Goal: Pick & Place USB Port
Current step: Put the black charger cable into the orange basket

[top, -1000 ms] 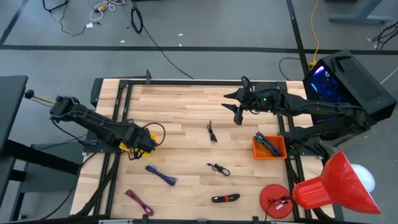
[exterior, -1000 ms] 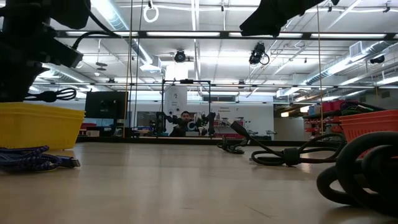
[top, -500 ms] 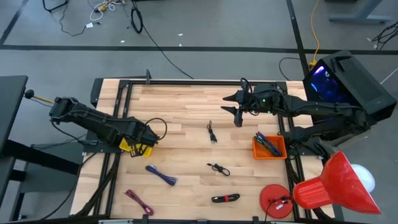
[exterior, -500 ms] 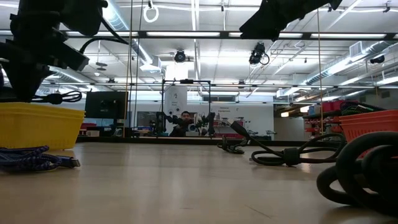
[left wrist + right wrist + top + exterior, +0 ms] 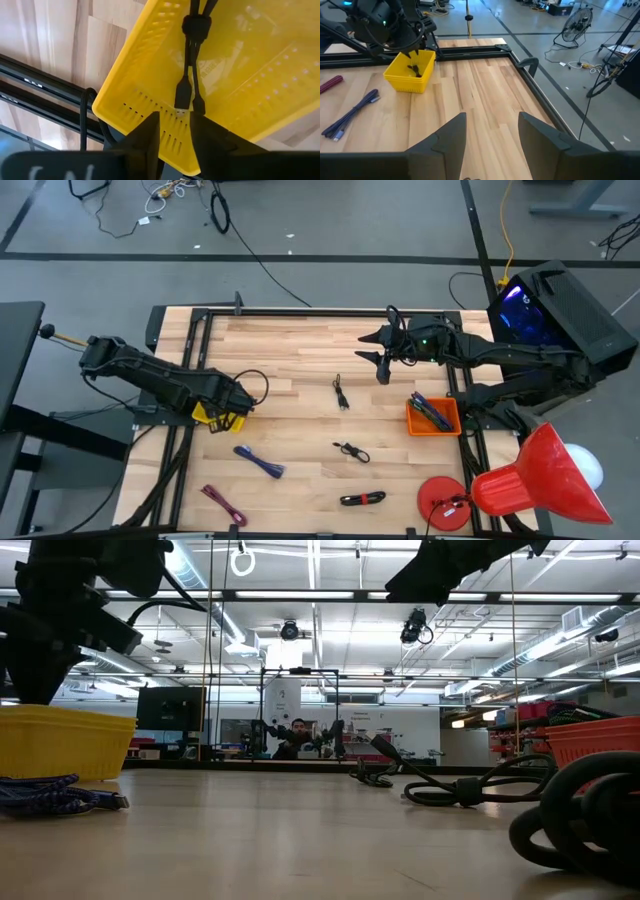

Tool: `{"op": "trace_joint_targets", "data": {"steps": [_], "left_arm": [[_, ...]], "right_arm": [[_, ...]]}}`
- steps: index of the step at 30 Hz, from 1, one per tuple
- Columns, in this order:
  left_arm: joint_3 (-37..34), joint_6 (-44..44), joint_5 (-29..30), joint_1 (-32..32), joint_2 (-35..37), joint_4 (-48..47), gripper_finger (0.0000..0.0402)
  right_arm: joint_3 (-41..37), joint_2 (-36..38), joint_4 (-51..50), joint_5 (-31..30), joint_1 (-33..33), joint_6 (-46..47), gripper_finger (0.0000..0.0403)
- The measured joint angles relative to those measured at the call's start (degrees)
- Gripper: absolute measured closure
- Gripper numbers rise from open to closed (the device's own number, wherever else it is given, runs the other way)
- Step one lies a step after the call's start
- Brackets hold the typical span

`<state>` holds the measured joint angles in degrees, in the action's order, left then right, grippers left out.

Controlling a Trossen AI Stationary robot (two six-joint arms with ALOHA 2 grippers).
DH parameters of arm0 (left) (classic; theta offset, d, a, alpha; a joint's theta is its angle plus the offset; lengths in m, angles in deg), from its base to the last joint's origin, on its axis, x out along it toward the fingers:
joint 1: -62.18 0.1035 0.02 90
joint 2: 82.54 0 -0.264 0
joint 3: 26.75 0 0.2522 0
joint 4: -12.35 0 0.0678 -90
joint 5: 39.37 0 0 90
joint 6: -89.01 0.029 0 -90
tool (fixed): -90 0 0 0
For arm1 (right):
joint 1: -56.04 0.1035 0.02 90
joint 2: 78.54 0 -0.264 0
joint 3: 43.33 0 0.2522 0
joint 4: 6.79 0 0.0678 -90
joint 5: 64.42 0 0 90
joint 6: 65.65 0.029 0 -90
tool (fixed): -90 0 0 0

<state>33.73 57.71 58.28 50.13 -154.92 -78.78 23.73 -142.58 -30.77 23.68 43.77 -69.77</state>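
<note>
**Black cable released into yellow bin at table's left**

Left gripper point(image 5: 175, 122) poised above the yellow bin point(image 5: 212, 416) at the left side of the wooden table point(image 5: 300, 350), fingers opening over a bundled black USB cable point(image 5: 191, 75) lying in the bin. Right gripper point(image 5: 381, 356) waiting in the air over the far right part of the table, fingers spread and empty. Scattered across the boards: a blue cable point(image 5: 258, 461), a red cable point(image 5: 222, 503), more black cables point(image 5: 350, 451). Orange bin point(image 5: 433, 415) at the right edge.
</note>
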Motion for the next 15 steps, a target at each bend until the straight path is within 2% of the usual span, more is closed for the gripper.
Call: {"op": "trace_joint_targets", "data": {"steps": [4,9,12,15], "left_arm": [[1.78,-1.1,-1.01,0.0,0.0,-0.34,0.0264],[7.98,-1.04,-3.42,-1.07,0.0,1.87,0.0252],[10.02,-0.53,-5.89,-3.57,0.04,8.32,0.0251],[10.08,3.62,-10.47,-7.02,-0.99,17.34,0.0255]], "right_arm": [[0.0,0.01,0.09,-0.05,0.0,-0.65,0.0223],[0.0,0.01,0.61,-0.17,0.0,-0.82,0.0223],[0.0,0.01,0.59,-0.17,0.0,-0.83,0.0223],[0.0,0.01,0.61,-0.17,-0.02,-0.83,0.0223]]}}
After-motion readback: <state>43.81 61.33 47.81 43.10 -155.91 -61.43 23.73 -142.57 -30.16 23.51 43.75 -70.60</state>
